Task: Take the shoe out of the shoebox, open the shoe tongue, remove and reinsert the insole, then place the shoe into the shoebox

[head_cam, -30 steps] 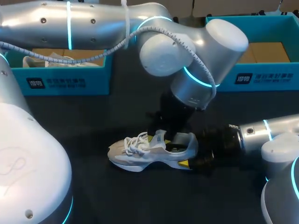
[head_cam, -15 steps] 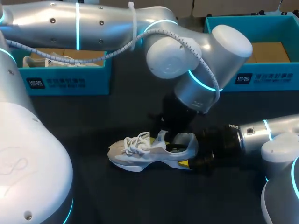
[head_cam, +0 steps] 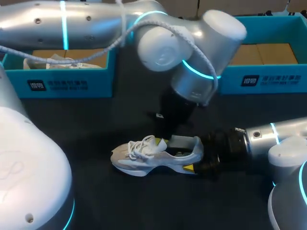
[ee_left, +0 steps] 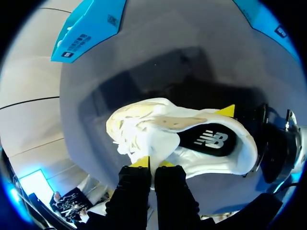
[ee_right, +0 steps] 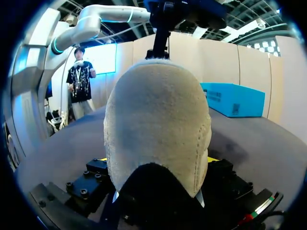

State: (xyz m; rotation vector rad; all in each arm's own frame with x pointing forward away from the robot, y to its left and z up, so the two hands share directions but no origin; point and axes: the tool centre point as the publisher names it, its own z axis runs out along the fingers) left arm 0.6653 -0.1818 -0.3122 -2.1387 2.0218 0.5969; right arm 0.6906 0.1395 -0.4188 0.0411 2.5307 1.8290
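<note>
Head view: the white-and-grey lace-up sneaker (head_cam: 156, 155) lies on the dark table (head_cam: 96, 120), between both arms. Left wrist view — the left gripper (ee_left: 152, 164) pinches the white fabric tongue (ee_left: 160, 146); peel it up slowly, toward the laces (ee_left: 125, 136). Right wrist view — the right gripper (ee_right: 157, 160) clamps the beige suede heel (ee_right: 158, 120); hold firm.

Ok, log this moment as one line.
shoe: upright on table | right gripper: shut on heel | left gripper: shut on tongue | insole: in shoe
</note>
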